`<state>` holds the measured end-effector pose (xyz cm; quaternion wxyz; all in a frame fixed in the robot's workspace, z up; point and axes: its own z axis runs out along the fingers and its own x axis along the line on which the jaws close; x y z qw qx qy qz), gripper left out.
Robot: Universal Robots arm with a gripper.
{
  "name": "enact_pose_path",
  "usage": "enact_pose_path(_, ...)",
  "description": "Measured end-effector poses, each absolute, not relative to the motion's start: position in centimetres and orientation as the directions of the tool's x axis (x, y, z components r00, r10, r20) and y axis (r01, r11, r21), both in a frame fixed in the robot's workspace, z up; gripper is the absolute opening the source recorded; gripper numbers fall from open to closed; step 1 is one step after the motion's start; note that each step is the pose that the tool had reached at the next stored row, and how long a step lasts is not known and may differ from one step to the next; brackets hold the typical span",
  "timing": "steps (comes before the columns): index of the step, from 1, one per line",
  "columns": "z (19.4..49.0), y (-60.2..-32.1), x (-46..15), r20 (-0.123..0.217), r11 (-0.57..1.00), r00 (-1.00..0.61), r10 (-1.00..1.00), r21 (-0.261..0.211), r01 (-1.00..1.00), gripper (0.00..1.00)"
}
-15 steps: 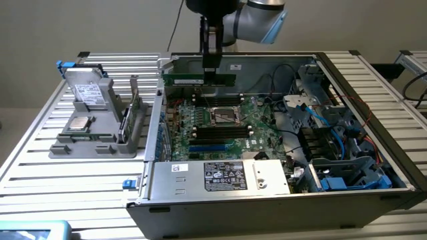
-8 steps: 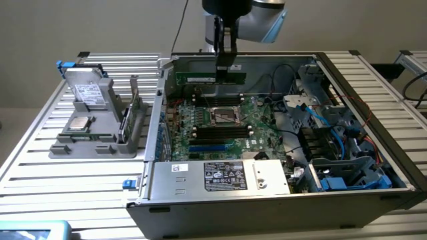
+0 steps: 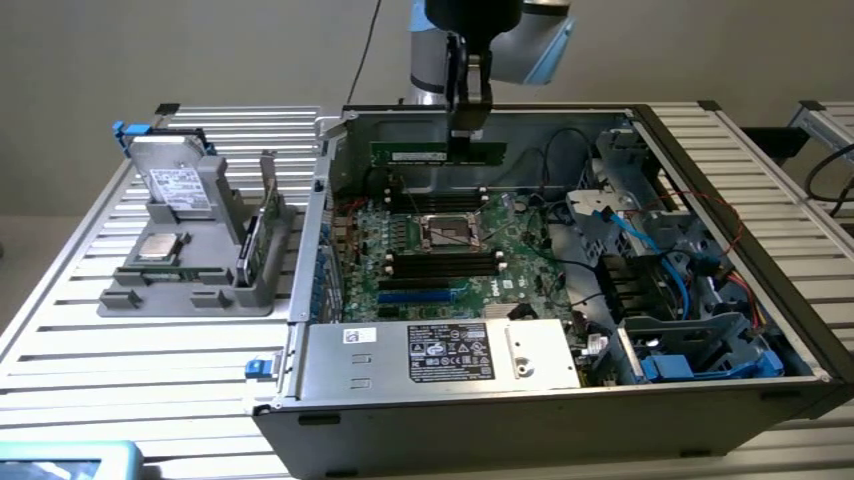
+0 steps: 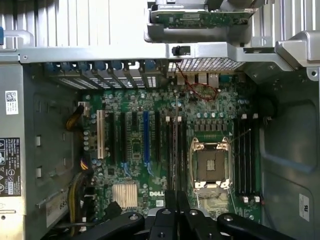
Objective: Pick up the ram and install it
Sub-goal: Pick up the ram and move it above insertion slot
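Note:
The ram [image 3: 435,152] is a long green stick held level above the open computer case [image 3: 694,150], over the far end of the motherboard [image 3: 514,235]. My gripper [image 3: 467,133] is shut on the ram near its middle, a little toward the exterior view's right, coming straight down from above. In the wrist view the ram [image 4: 176,150] shows edge-on as a thin dark line running out from between the gripper [image 4: 176,201] fingers. It hangs over the black memory slots [image 4: 170,145] beside the empty processor socket [image 4: 211,165].
A grey holder [image 3: 174,285] on the slatted table at the exterior view's left carries a silver processor chip [image 3: 160,247] and another upright green board [image 3: 274,215]. A power supply [image 3: 454,350] fills the case's near end. Cables and blue drive bays [image 3: 667,300] crowd the exterior view's right.

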<state>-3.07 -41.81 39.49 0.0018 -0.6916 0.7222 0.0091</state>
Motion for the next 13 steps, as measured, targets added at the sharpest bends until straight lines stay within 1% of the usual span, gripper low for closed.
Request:
enact_pose_path(5, 39.43, -41.63, -2.72, -0.029, 0.038, -0.038, -0.999, 0.011, -0.999, 0.13)
enact_pose_path(11, 39.06, -41.09, -2.26, -0.029, 0.029, -0.029, -0.999, 0.011, -1.0, 0.13)
enact_pose_path(13, 38.95, -40.89, -2.06, -0.024, 0.027, -0.027, -0.999, 0.011, -1.0, 0.13)
